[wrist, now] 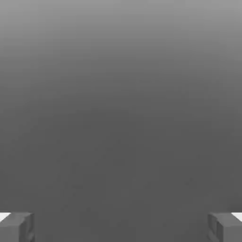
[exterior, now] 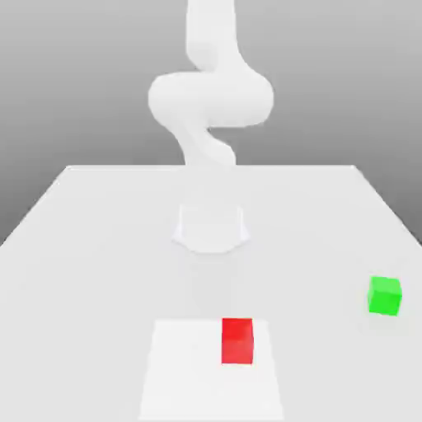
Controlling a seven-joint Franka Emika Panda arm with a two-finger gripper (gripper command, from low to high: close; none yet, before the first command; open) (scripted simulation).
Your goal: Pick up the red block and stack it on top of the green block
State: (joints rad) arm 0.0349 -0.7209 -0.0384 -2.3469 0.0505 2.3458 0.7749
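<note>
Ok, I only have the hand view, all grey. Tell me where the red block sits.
Observer: The red block rests on a paler square patch of the table, on the near side in the exterior view.
Operator: Now place the green block.
Observer: The green block stands apart on the table, toward the exterior view's right of the red one.
Operator: Report the arm.
Observer: The arm stands farther back than both blocks, touching neither.
</note>
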